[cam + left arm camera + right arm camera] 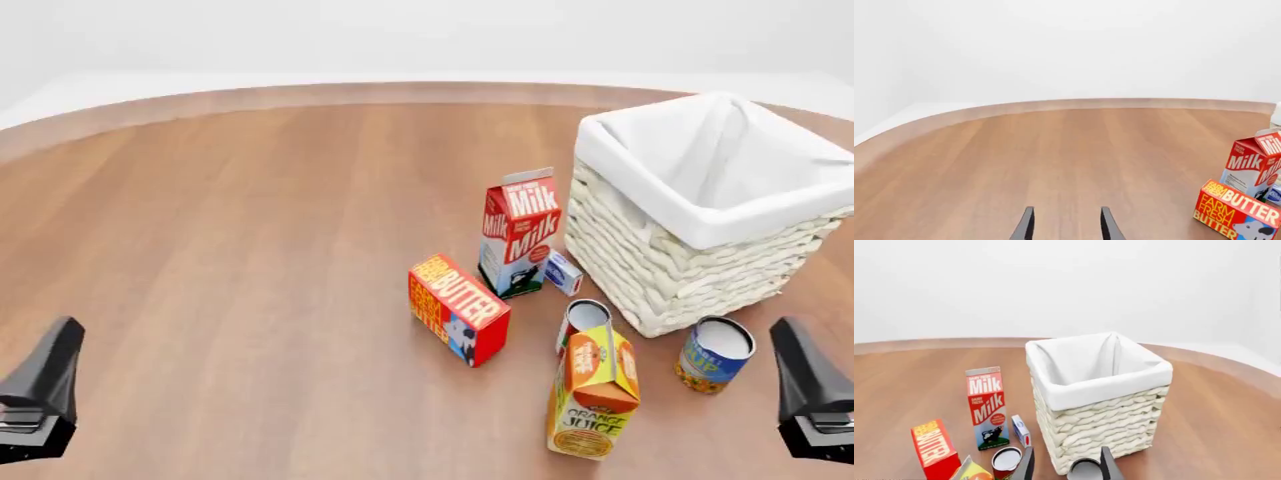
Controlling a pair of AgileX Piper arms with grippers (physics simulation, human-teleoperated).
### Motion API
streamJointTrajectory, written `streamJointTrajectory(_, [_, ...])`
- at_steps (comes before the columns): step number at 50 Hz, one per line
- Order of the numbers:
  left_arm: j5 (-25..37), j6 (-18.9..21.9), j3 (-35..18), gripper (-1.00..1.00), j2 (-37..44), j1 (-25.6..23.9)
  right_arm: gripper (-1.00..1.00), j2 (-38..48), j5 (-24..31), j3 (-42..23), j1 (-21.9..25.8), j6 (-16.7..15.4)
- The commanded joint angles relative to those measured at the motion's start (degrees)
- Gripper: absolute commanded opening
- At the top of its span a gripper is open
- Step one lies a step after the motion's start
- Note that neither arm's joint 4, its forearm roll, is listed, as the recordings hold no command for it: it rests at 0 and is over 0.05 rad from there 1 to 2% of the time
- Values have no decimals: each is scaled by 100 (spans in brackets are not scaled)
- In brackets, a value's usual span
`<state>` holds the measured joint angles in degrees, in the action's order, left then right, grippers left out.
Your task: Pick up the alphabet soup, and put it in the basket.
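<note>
Reaching with my empty, parted right fingers (pixel 1066 465), I risk toppling the alphabet soup (pixel 714 354) just in front of the basket (pixel 667 270).

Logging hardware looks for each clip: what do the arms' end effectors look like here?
Little shows. In the front view, the left end effector and right end effector appear as dark grey, blocky, wedge-like shapes at the bottom corners. In the wrist views, each has two thin, black, tapered fingers. No cables or markings are visible.
</note>
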<state>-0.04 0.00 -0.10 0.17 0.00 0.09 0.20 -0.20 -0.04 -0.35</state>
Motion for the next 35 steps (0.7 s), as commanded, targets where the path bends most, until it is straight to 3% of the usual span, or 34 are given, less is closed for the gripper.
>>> streamJointTrajectory(1, [-7,0,-15,100,26,0,100,7,77,-47,-7,-106])
streamJointTrajectory(23, [-7,0,-15,100,26,0,100,21,747,-620,-101,-450])
streamJointTrajectory(35, [-7,0,-15,100,26,0,100,50,1022,-568,-74,-573])
